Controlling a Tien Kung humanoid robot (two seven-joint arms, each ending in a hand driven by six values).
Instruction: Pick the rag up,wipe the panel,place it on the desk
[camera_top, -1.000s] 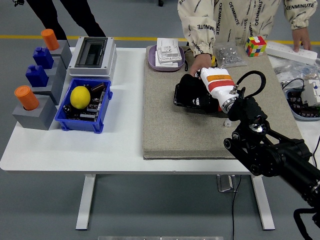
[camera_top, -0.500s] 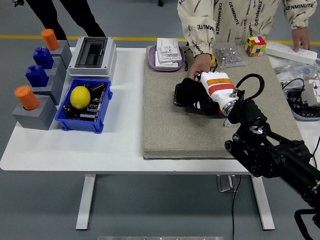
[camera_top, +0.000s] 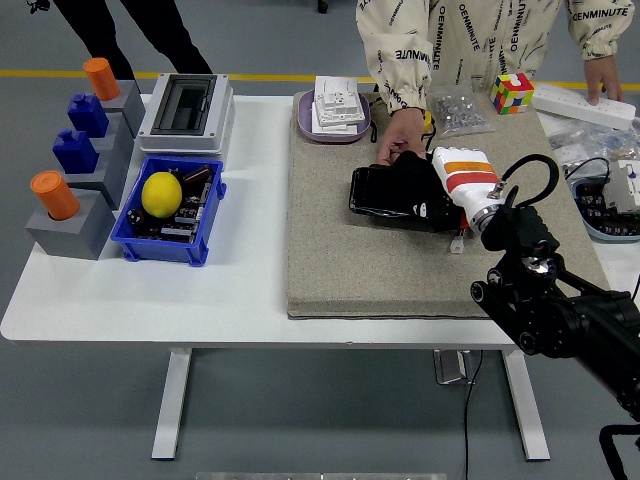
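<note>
Right hand (camera_top: 440, 185) fingers curled on black rag (camera_top: 412, 172), pressed atop black panel (camera_top: 385, 192) on mat (camera_top: 340, 250), mid-counter. Person's hand (camera_top: 400, 135) steadies panel's far edge. Judgement: wipe with even, flat pressure, clear of that hand.

The person's cream jacket (camera_top: 470, 35) carries repeated black print, seemingly "OENMINUTE"
</note>
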